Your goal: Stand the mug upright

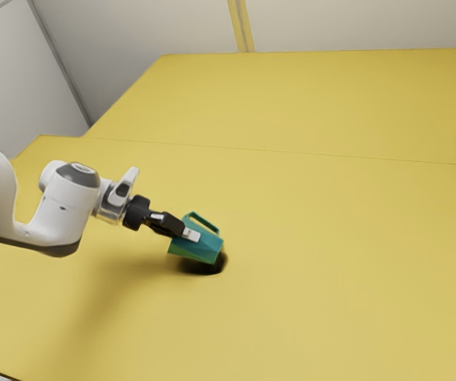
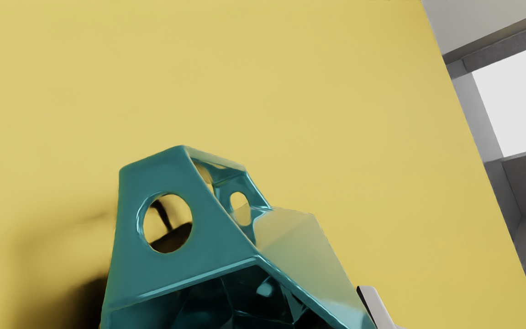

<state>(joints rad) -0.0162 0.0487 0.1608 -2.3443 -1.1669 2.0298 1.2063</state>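
From the left, the gripper [image 1: 188,233] comes in and looks to be pinching the teal mug [image 1: 204,248]. So the grab's sorted imo, but the mug's tilted over the counter [image 1: 339,278], so standing it straight and letting go is left

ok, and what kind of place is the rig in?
Probably a bare simulated room: a big yellow table, plain grey-white walls and, in the wrist view, a bright window-like opening.
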